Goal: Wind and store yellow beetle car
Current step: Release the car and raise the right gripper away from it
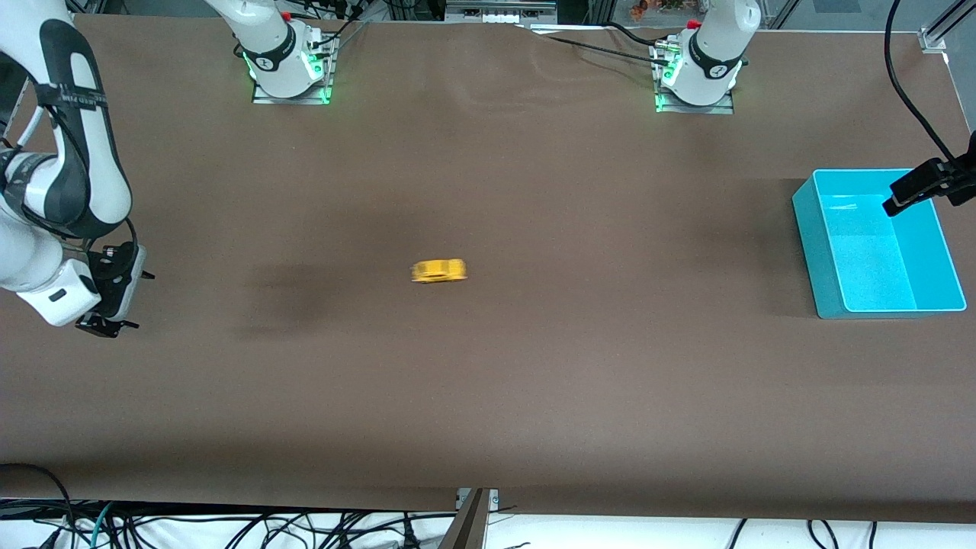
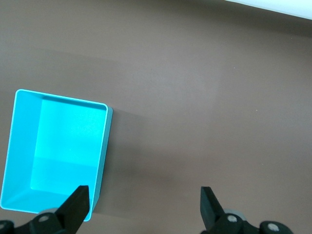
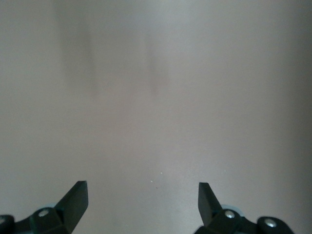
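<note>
The car [image 1: 439,271] sits mid-table, long axis running between the arms' ends. Your right gripper [image 1: 107,324], released, hangs nearer it; the left gripper [image 1: 911,191], also released, hovers over the bin [image 1: 831,305].

Yellow beetle car [image 1: 438,271] blurred, mid-table, on brown surface

The yellow beetle car [image 1: 438,271] at mid-frame is smeared into a blur, so windows and wheels can't be made out. The left gripper [image 1: 919,189] is cut off at the right edge.
</note>
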`<state>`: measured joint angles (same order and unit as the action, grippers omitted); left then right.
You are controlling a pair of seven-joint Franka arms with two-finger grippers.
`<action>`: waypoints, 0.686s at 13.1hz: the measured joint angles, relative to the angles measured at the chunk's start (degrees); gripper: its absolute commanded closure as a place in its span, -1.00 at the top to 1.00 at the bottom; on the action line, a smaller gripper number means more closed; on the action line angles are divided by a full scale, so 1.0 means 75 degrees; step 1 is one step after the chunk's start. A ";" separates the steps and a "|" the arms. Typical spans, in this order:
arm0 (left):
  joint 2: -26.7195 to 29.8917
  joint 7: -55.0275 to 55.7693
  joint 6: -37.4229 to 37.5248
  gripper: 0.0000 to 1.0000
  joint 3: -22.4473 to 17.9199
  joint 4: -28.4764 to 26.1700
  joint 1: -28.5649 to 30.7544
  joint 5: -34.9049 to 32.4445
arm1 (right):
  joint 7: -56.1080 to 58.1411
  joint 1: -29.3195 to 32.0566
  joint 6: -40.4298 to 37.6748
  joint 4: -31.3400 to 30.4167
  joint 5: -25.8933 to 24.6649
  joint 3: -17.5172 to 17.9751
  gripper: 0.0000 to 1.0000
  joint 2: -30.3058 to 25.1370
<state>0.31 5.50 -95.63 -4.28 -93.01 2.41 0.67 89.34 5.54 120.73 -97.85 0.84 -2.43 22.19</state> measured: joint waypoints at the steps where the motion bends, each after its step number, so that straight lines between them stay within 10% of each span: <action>1: -0.0013 0.0000 0.0000 1.00 0.0007 0.0001 -0.0001 0.0000 | -0.0632 -0.0016 -0.0365 0.0180 0.0001 0.0142 1.00 -0.0146; 9: -0.0213 0.0352 0.0917 1.00 -0.0095 0.0004 0.0335 0.0000 | -0.7563 -0.0059 -0.3311 0.1993 0.0002 0.1160 1.00 -0.0698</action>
<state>-1.29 8.14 -88.75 -5.00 -92.99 4.92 0.67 32.62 5.10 95.90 -82.90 0.86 6.27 16.95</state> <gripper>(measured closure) 0.000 0.000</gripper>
